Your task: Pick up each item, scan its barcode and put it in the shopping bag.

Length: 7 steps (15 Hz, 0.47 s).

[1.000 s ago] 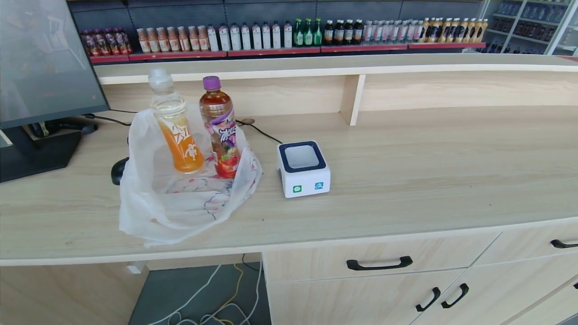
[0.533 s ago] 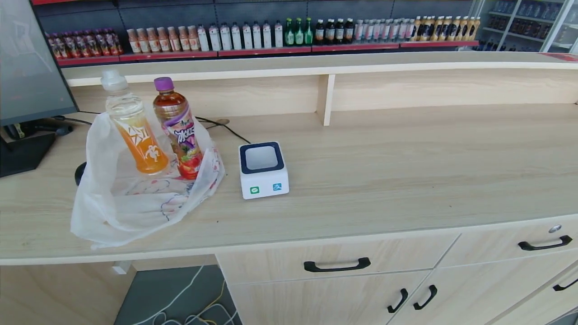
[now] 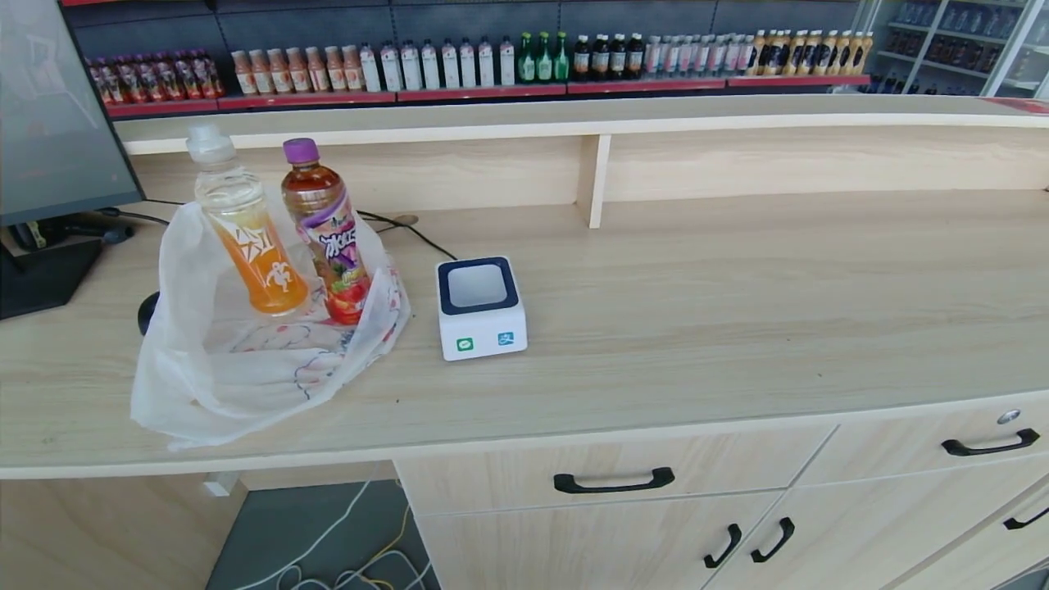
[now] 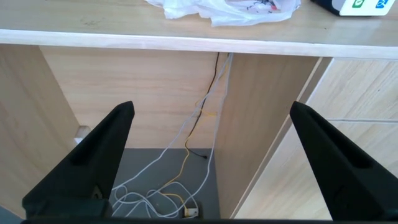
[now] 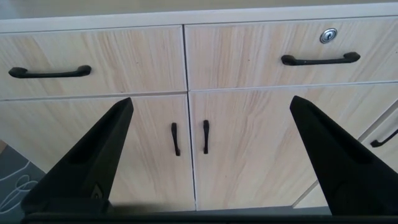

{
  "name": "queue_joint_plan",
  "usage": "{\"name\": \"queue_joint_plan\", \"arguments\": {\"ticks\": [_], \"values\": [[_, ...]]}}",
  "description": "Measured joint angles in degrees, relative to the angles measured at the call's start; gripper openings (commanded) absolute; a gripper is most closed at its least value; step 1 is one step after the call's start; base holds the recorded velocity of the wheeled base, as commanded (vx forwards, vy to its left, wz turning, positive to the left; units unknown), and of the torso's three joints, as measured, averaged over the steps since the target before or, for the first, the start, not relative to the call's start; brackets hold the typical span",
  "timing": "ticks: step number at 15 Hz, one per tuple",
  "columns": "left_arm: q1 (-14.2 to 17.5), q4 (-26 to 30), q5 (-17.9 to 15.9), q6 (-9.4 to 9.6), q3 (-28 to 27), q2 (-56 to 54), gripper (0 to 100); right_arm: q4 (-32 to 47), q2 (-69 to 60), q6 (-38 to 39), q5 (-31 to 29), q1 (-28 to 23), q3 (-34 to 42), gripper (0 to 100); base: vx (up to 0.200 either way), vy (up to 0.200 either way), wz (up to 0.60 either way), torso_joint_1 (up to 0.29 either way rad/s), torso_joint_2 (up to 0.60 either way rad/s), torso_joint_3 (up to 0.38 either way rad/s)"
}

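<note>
At the left of the head view, the white shopping bag (image 3: 246,377) lies open and slumped on the wooden bench (image 3: 697,311). Two bottles stand inside it, just beside each other. The orange drink bottle (image 3: 246,238), with a pale cap, is on the left. The purple-capped bottle (image 3: 329,238), holding a brown drink, is on the right. Just right of the bag, across a narrow strip of bare wood, sits the white scanner (image 3: 481,310) with its dark-rimmed window facing up.

A dark monitor (image 3: 57,106) fills the upper left corner, and a row of shelf bottles (image 3: 492,61) runs along the top of the frame. Drawers (image 3: 615,483) with black handles lie under the bench at lower right.

The left gripper (image 4: 208,168) hangs below the bench edge with its fingers (image 4: 93,168) spread wide and nothing between them. It faces a recess where loose cables (image 4: 186,155) trail to the floor, and the bag's hem and a corner of the scanner show on the bench above.

The right gripper (image 5: 208,162) faces the cabinet doors (image 5: 186,143), its fingers (image 5: 336,162) likewise spread and empty.
</note>
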State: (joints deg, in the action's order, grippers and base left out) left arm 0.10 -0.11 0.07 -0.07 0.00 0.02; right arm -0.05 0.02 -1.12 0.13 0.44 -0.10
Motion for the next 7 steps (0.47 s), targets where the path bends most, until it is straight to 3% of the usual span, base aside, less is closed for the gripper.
{"name": "queue_joint_plan", "arguments": {"ticks": [7], "values": [[0.00, 0.00, 0.00, -0.09, 0.00, 0.00, 100, -0.02, 0.00, -0.27, 0.05, 0.00, 0.00, 100, 0.000, 0.000, 0.00, 0.000, 0.00, 0.000]]}}
